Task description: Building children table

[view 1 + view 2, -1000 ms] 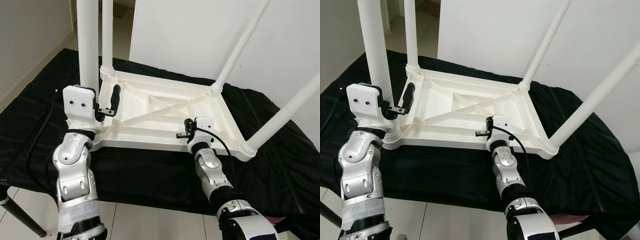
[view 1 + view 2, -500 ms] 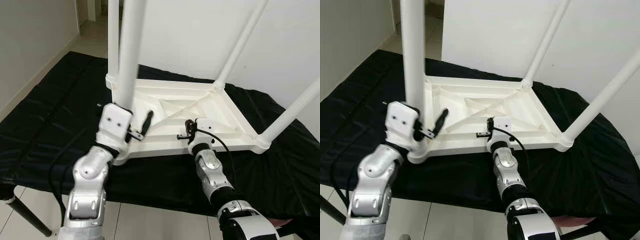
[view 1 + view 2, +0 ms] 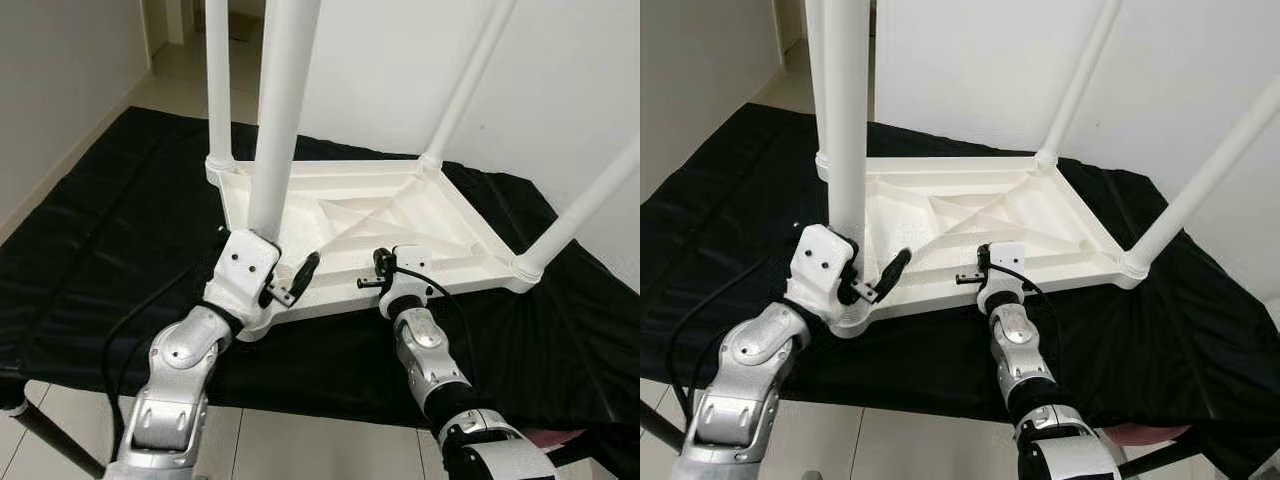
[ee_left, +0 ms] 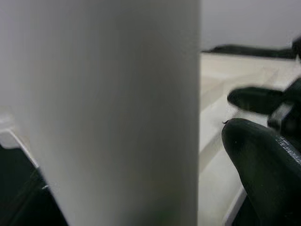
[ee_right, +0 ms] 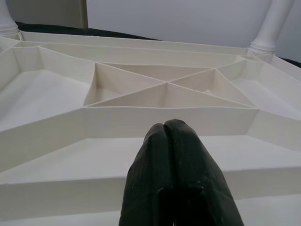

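A white children's table (image 3: 440,215) lies upside down on a black cloth (image 3: 120,200), its legs pointing up. My left gripper (image 3: 282,262) sits at the base of the near-left leg (image 3: 285,100). It is open: one black finger (image 3: 303,272) stands clear of the leg, with a gap beside the leg (image 4: 117,113) in the left wrist view. My right gripper (image 3: 381,262) rests at the table's near rim. Its fingers (image 5: 176,165) are pressed together with nothing between them, pointing across the ribbed underside (image 5: 164,94).
The far-left leg (image 3: 217,80), far-right leg (image 3: 470,80) and near-right leg (image 3: 590,200) rise around the work area. A white wall (image 3: 390,60) stands close behind. The cloth's near edge drops to a tiled floor (image 3: 300,445).
My left gripper has swung right and toward me with the near-left leg. The table has turned on the cloth. My right gripper has stayed at the near rim.
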Robot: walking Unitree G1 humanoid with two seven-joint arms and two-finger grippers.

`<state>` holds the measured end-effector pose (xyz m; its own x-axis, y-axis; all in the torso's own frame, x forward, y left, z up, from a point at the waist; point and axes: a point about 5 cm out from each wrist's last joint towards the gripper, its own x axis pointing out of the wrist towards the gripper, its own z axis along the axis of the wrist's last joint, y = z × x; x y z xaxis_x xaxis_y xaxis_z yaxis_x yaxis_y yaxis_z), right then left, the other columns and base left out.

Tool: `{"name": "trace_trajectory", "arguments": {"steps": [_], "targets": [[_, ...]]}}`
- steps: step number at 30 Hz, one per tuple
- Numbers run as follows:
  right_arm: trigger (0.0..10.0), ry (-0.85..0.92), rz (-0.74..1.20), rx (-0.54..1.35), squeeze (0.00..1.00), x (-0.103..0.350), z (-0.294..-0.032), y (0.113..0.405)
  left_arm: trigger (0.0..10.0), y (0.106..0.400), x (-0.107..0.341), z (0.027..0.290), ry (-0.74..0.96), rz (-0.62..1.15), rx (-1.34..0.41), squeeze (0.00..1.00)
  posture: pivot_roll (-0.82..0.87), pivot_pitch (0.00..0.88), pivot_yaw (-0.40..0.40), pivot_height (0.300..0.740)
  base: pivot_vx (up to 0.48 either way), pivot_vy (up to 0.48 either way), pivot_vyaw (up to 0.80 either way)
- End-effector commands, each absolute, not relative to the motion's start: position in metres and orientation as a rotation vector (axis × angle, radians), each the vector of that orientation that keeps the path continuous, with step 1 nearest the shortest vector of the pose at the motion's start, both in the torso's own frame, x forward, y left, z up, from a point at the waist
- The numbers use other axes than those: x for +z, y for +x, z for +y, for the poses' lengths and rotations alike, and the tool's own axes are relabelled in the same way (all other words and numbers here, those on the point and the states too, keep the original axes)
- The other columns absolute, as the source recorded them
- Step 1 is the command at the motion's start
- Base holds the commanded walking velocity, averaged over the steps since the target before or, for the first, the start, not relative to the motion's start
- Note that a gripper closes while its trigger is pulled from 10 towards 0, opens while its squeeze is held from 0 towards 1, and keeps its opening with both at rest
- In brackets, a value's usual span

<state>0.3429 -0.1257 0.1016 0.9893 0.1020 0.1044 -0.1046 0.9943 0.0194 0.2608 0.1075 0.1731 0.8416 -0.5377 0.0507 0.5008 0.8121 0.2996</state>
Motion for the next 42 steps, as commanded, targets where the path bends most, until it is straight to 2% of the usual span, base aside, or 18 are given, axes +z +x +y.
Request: {"name": "trace_trajectory", "arguments": {"steps": [1, 3, 5, 14, 20, 23, 35, 38, 40, 42], "targets": [[10.0, 0.032, -0.110, 0.093, 0.00, 0.099, -0.131, 0.339, 10.0, 0.253, 0.159, 0.096, 0.273, -0.055, -0.690, 0.00, 0.08, 0.000, -0.132, 0.740, 0.000, 0.000, 0.00], [10.0, 0.041, -0.109, 0.073, 0.00, 0.097, -0.132, 0.336, 10.0, 0.243, 0.154, 0.088, 0.293, -0.033, -0.768, 0.00, 0.09, 0.000, -0.133, 0.740, 0.000, 0.000, 0.00], [10.0, 0.045, -0.109, 0.066, 0.00, 0.096, -0.133, 0.334, 10.0, 0.240, 0.152, 0.088, 0.291, -0.028, -0.771, 0.00, 0.09, 0.000, -0.132, 0.740, 0.000, 0.000, 0.00], [10.0, 0.041, -0.093, 0.082, 0.00, 0.088, -0.130, 0.326, 10.0, 0.242, 0.163, 0.115, 0.223, -0.026, -0.612, 0.00, 0.09, 0.000, -0.130, 0.740, 0.000, 0.000, 0.00], [10.0, 0.039, -0.089, 0.087, 0.00, 0.088, -0.130, 0.325, 10.0, 0.230, 0.167, 0.122, 0.230, -0.050, -0.605, 0.00, 0.09, 0.000, -0.134, 0.740, 0.000, 0.000, 0.00], [10.0, 0.033, -0.086, 0.093, 0.00, 0.089, -0.132, 0.326, 10.0, 0.218, 0.172, 0.137, 0.218, -0.056, -0.546, 0.00, 0.11, 0.000, -0.143, 0.740, 0.000, 0.000, 0.00], [10.0, 0.030, -0.085, 0.097, 0.00, 0.090, -0.132, 0.329, 10.0, 0.203, 0.178, 0.149, 0.212, -0.050, -0.525, 0.00, 0.13, 0.000, -0.155, 0.740, 0.000, 0.000, 0.00], [10.0, 0.041, -0.075, 0.134, 0.00, 0.091, -0.120, 0.332, 10.0, 0.200, 0.181, 0.182, 0.269, -0.032, -0.328, 0.00, 0.18, 0.000, -0.175, 0.740, 0.000, 0.000, 0.00], [10.0, 0.047, -0.073, 0.141, 0.00, 0.091, -0.117, 0.332, 10.0, 0.203, 0.180, 0.189, 0.287, -0.029, -0.254, 0.00, 0.18, 0.000, -0.179, 0.740, 0.000, 0.000, 0.00], [10.0, 0.048, -0.071, 0.143, 0.00, 0.090, -0.115, 0.331, 10.0, 0.201, 0.181, 0.191, 0.286, -0.035, -0.262, 0.00, 0.18, 0.000, -0.177, 0.740, 0.000, 0.000, 0.00]]}}
